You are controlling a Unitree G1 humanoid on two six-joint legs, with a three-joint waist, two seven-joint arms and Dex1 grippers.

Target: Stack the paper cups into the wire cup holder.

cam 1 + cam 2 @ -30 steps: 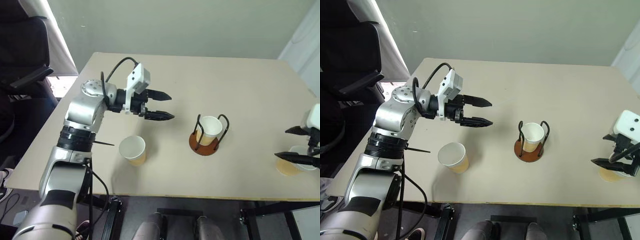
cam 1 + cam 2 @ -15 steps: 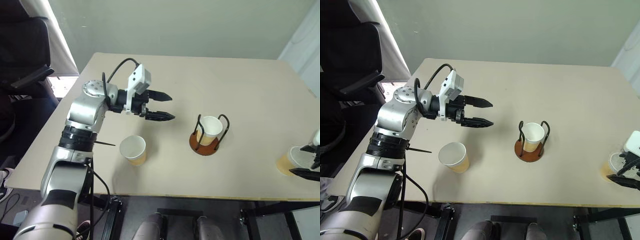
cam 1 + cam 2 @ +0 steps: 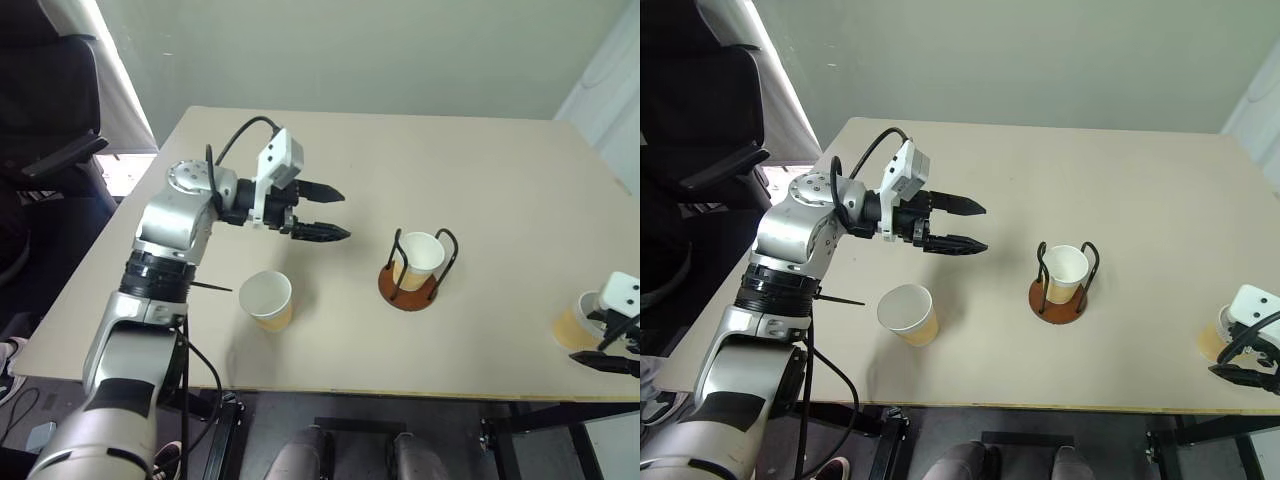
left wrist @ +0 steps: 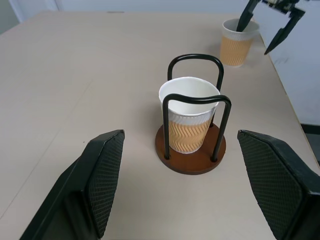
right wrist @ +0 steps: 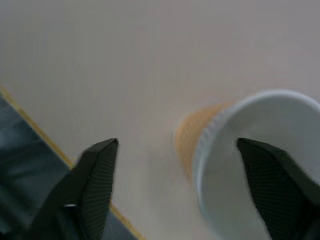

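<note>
Because the right gripper, jaws open, straddles the rim of the right cup at the table's near edge, closing off-centre could tip it off, while the left gripper hangs open left of the holder.

- The wire cup holder stands on the table, toward its near edge.
- One paper cup sits upright inside the holder.
- A second cup stands on the table to the left of the holder, nearer the front edge.
- A third cup stands well to the right of the holder, by the table's near right corner.
- The left gripper hangs above the table, left of the holder and behind the second cup.
- The right gripper is at the third cup, one finger inside its rim, the other outside.
</note>
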